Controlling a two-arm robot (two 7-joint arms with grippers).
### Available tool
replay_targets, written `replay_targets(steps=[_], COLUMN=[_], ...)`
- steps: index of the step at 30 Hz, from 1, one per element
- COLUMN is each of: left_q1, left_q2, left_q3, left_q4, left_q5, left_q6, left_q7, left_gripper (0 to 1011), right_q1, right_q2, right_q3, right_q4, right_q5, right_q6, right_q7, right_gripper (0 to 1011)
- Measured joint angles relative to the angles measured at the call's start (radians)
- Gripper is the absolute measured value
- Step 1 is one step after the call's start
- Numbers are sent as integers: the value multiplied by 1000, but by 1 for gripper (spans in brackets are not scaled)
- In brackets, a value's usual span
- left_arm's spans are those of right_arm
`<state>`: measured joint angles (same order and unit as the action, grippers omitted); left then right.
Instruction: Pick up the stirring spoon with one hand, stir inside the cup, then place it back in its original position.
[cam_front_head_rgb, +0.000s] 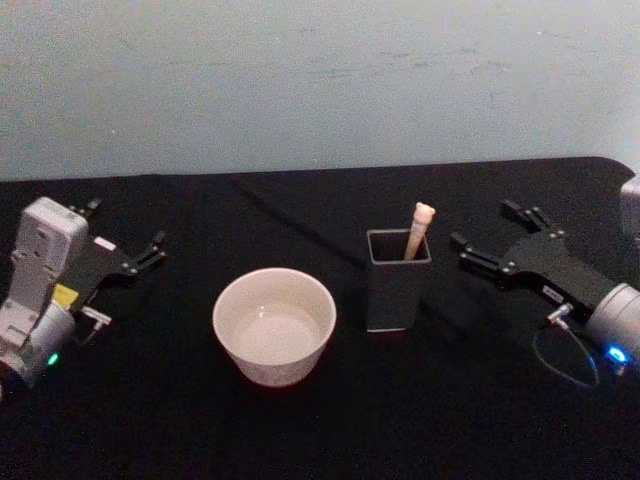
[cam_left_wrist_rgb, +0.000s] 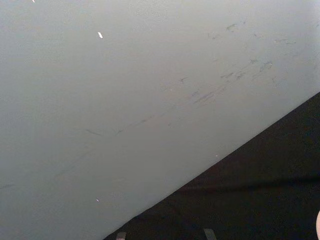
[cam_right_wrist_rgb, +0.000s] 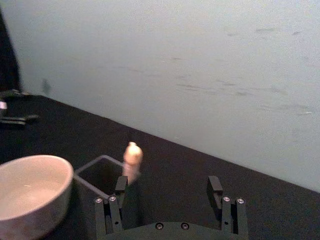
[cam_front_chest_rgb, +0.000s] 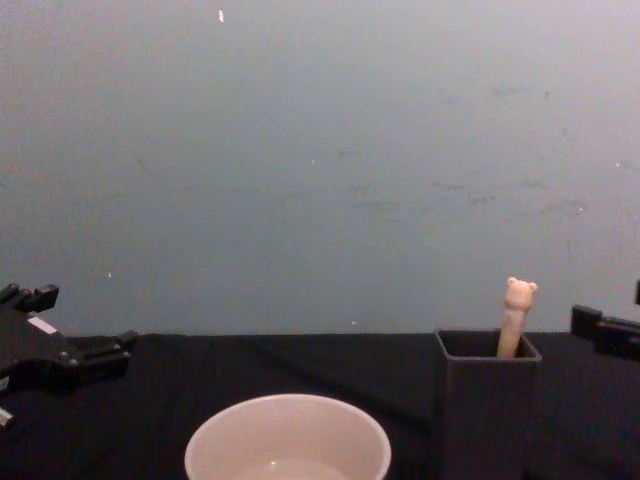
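The cup (cam_front_head_rgb: 270, 365) stands just left of the dark holder (cam_front_head_rgb: 398, 295), where the stirring spoon (cam_front_head_rgb: 420, 225) leans, bear head above the rim. The right gripper (cam_front_head_rgb: 483, 225) hovers right of the holder, jaws spread wide and empty. The left gripper (cam_front_head_rgb: 126, 222) rests far left of the holder, also open and empty. An off-centre pinch on the slim handle could tip the holder or let the spoon slip.

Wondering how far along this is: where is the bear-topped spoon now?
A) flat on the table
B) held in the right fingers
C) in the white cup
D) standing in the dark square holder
D: the stirring spoon stands in the dark holder, bear head above its rim; the left fingers and right fingers sit open, clear of it.
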<state>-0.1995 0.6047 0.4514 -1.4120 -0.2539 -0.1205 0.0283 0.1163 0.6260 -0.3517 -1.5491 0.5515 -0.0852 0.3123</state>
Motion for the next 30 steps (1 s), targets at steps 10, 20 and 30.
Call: replay_targets(steps=[10,20,30], left_q1=[0,0,0], left_q2=[0,0,0], left_q3=[0,0,0], left_q4=[0,0,0], left_q5=[0,0,0], left_q6=[0,0,0], left_q7=[0,0,0], left_gripper=[1001,1001,1001], right_q1=[71,164,214], right_q2=[-50,-113,-151], right_q3=[-27,-51,-63], right_q4=[70,173,238], right_q5=[38,9,-11], right_q6=[39,33,32], right_q7=[132,212,260], right_gripper=[1003,1003,1003])
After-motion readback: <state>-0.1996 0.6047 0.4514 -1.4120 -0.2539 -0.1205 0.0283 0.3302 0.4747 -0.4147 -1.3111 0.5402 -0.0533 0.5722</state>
